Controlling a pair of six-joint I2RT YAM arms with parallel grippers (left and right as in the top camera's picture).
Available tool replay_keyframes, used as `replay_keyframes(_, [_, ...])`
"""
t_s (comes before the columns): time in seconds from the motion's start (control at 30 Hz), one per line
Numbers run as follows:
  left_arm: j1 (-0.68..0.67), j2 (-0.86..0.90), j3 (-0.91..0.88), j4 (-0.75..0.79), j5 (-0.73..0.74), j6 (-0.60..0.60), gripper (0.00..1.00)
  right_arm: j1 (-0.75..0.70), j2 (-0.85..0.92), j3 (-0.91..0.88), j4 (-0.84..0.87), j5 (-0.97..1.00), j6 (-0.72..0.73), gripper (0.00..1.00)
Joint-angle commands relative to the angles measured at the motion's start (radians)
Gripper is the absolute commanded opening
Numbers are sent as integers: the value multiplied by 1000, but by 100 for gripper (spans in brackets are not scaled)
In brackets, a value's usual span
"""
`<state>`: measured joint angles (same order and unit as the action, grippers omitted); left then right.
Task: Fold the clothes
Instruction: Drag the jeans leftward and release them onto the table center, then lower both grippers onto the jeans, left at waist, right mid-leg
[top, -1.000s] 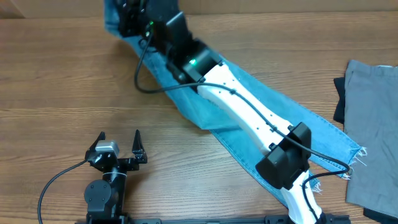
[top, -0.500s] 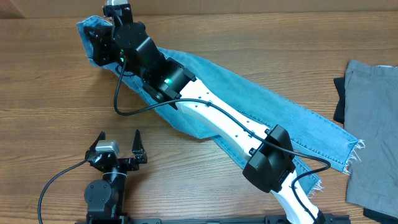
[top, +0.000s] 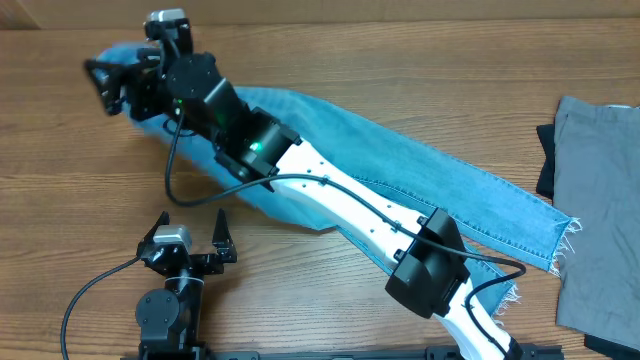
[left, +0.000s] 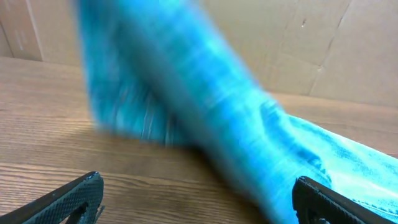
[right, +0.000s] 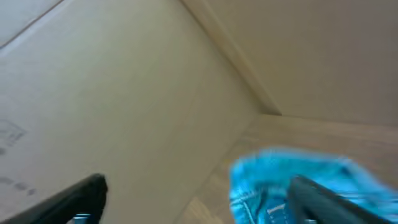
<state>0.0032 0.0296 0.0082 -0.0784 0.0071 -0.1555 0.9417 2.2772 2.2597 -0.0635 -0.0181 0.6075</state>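
Observation:
The light blue jeans (top: 420, 170) lie in a long diagonal band across the wooden table, frayed hem at the lower right and bunched waist end at the far left. My right arm reaches over them to that far-left end. There my right gripper (top: 112, 85) stands open, and the bunched denim (right: 280, 180) lies by one finger (right: 323, 199) with nothing pinched. My left gripper (top: 192, 235) rests open near the front edge, apart from the cloth. In its wrist view, blurred denim (left: 205, 112) fills the space ahead of the left gripper (left: 199, 199).
A grey garment (top: 600, 200) lies at the right edge of the table, with a dark cloth (top: 545, 160) under its left side. A cardboard wall (right: 124, 74) stands behind the table's far-left corner.
My right arm has swept the jeans' waist end to the left, and its gripper has gone from shut on the denim to open. The left arm has not moved.

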Motion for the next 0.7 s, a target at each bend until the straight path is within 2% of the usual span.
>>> replay_keyframes(0.0, [-3, 2, -3, 1, 8, -9, 100, 0, -22, 32, 30, -120, 27, 100])
replay_keyframes(0.13, [-3, 2, -3, 1, 8, -9, 100, -28, -84, 32, -1, -229, 60, 100])
replay_keyframes(0.23, [-3, 2, -3, 0, 9, -10, 100, -62, -153, 32, -110, -237, 58, 100])
replay_keyframes(0.4, [-3, 2, -3, 0, 8, -9, 100, -217, -325, 32, -484, -209, 47, 100])
replay_keyframes(0.57, [-3, 2, -3, 1, 8, -9, 100, -370, -407, 32, -809, -154, 34, 100])
replay_keyframes(0.67, [-3, 2, -3, 0, 8, -9, 100, -459, -422, 32, -1011, -154, -23, 100])
